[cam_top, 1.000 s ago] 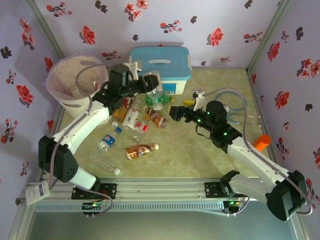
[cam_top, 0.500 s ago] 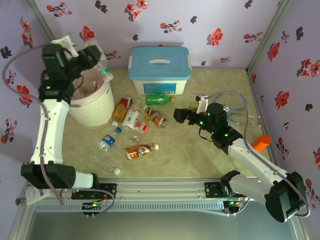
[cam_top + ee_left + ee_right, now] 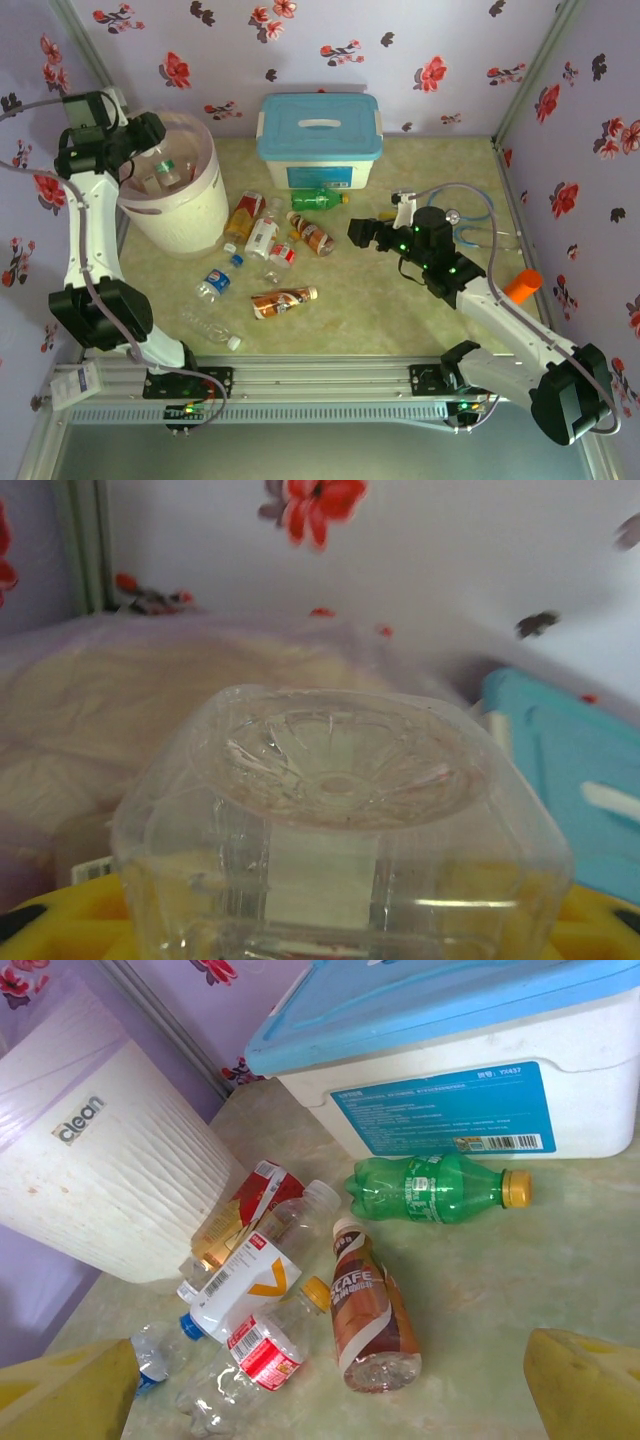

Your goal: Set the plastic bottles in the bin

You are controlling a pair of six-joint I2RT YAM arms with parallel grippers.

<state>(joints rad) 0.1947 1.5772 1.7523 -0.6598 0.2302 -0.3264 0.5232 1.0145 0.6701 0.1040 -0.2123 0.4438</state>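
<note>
Left arm was up over the back-left corner. The left fingers were clamped on a clear bottle, one yellow finger on each side, with its dimpled base facing the wrist cam. From above, that bottle hung neck down over the mouth of the bin, inside the rim line and above the pinkish liner. The bin sat at the back left of the table, near the white box with the light-blue lid.

The right fingers were spread wide with nothing between them, hovering above the table and facing the pile. The rest of the plastic bottles were lying on the table between the bin and the right arm:
- a green bottle with a yellow cap, just in front of the box
- a brown coffee bottle near it
- a white-labelled bottle
- a red-labelled bottle
- a red-and-yellow bottle close by the bin

Nearer the arm bases were an amber bottle, a blue-labelled bottle and a see-through bottle. An orange cylinder stood over beside the right arm.
</note>
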